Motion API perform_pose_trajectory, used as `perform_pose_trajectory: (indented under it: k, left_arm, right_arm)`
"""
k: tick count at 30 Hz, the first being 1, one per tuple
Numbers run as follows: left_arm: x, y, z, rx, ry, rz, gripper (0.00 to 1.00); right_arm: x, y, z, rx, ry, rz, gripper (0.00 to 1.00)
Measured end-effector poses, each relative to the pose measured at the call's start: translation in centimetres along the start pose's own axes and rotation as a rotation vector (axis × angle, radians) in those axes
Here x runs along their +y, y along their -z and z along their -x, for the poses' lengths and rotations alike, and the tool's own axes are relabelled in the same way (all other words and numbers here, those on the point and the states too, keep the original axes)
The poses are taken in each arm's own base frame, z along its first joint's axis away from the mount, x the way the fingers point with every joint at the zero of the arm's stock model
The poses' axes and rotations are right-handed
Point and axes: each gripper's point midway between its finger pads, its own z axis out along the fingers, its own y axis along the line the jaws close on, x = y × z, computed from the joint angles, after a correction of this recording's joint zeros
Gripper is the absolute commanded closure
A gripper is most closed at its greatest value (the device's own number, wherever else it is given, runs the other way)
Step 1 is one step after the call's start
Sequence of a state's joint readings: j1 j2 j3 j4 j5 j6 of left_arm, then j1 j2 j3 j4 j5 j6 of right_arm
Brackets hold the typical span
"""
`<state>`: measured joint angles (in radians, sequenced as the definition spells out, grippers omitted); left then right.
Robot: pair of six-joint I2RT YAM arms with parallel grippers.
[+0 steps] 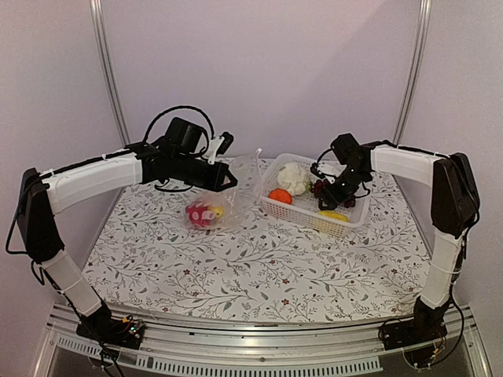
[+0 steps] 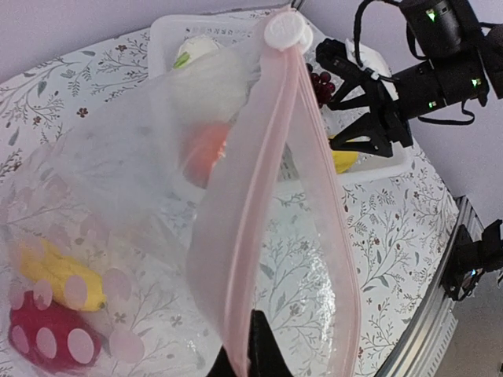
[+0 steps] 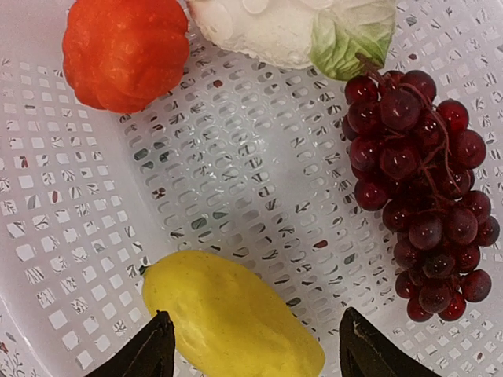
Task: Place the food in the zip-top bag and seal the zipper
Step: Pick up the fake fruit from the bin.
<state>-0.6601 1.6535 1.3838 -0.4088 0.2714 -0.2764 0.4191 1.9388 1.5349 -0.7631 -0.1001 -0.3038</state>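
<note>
On the bench, just left of the white basket, the zip-top bag is hanging from the left hand. That hand is pinching the mouth edge and holding it lifted. Judging from what lies where, the task is partly done. A red piece and a small yellow piece are lying inside the bag. The cauliflower, orange fruit, grape bunch and yellow fruit are sitting in the basket, and sealing is not yet done. The right hand is hovering over the basket with its fingers spread either side of the yellow fruit, gripping nothing. The bag is looking clear and crinkly, sagging around its contents. Its zipper, a pinkish strip with a round white slider at the far end, is gaping apart.
</note>
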Motion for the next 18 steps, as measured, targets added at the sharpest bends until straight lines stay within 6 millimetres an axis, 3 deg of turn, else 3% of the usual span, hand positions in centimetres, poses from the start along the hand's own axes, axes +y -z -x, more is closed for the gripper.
perform_pose_trajectory:
  k: [7, 18]
  left_arm:
    - [0.2, 0.0, 0.0, -0.002, 0.000, 0.010, 0.97]
    - [0.3, 0.0, 0.0, -0.003, -0.004, 0.017, 0.97]
  right_arm:
    - [-2.4, 0.0, -1.6, 0.035, -0.054, -0.033, 0.30]
    - [0.7, -1.6, -2.6, 0.072, 0.050, 0.172, 0.30]
